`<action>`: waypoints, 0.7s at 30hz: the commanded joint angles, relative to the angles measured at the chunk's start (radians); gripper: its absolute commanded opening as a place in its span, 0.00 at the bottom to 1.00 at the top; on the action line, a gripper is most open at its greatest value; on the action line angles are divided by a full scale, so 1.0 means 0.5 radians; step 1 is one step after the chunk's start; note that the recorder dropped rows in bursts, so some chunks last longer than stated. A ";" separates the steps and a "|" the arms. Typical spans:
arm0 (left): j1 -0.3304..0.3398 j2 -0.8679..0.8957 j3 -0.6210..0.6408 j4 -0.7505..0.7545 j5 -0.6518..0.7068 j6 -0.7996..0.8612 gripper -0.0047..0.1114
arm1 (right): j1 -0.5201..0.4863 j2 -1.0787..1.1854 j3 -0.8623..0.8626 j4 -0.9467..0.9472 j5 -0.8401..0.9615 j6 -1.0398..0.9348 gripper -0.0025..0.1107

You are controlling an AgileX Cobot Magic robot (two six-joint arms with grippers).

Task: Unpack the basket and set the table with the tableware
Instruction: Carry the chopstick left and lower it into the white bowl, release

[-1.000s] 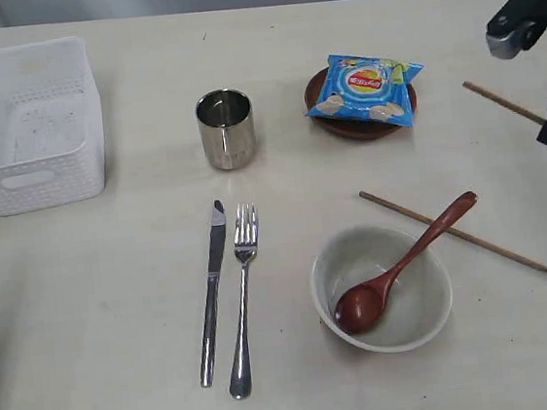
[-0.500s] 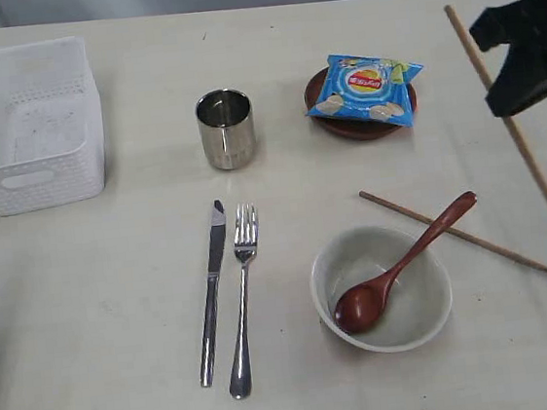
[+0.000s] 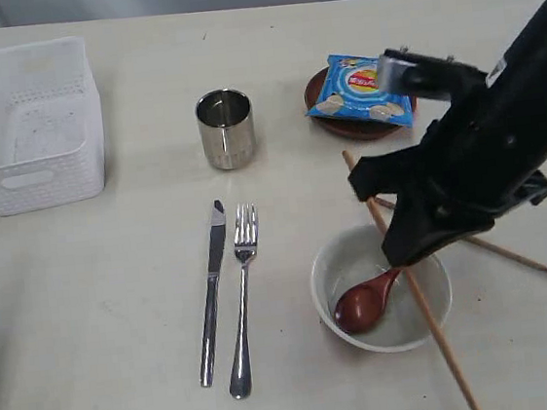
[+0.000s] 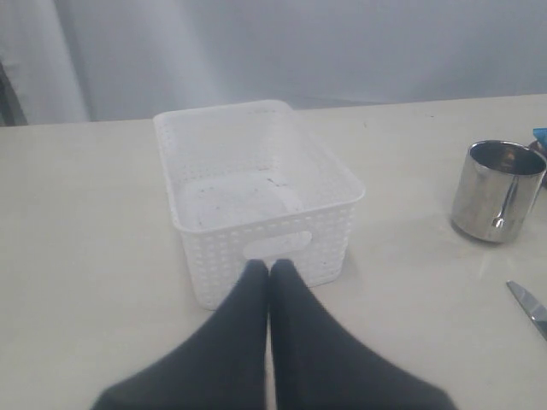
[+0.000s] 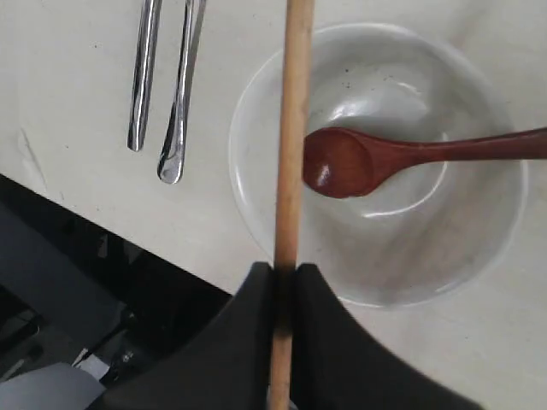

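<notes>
My right gripper [image 3: 407, 250] [image 5: 285, 272] is shut on one brown chopstick [image 3: 433, 330] [image 5: 293, 128] and holds it slanted above the off-white bowl [image 3: 331, 267] [image 5: 479, 256]. The wooden spoon [image 3: 362, 305] [image 5: 367, 161] rests in that bowl. The other chopstick [image 3: 529, 264] lies on the table, right of the bowl, partly hidden by the arm. Knife [image 3: 212, 295] and fork [image 3: 243, 296] lie side by side left of the bowl. The steel cup [image 3: 225, 128] stands behind them. My left gripper [image 4: 269, 266] is shut and empty, in front of the white basket [image 4: 214, 256] [image 3: 34, 181].
A blue chip bag [image 3: 364, 88] sits on the dark brown plate [image 3: 363, 129] at the back right. The basket stands at the far left of the table [image 3: 118, 309]. The right wrist view shows the table's front edge close to the bowl.
My right arm has swung in from the right edge to above the bowl, carrying the chopstick with it. The left gripper and the tableware on the table have not moved.
</notes>
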 commanded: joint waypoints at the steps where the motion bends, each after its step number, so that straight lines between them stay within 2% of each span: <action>1: -0.015 -0.010 0.005 -0.007 -0.004 0.004 0.04 | 0.207 -0.009 0.155 0.027 -0.327 0.195 0.02; 6: -0.015 -0.010 0.005 -0.007 -0.004 0.004 0.04 | 0.316 -0.009 0.294 0.027 -0.657 0.363 0.02; 13: -0.015 -0.010 0.005 -0.007 -0.004 0.004 0.04 | 0.316 0.014 0.310 -0.065 -0.699 0.518 0.02; 21: -0.015 -0.010 0.005 -0.007 -0.004 0.004 0.04 | 0.316 0.147 0.310 -0.079 -0.749 0.479 0.02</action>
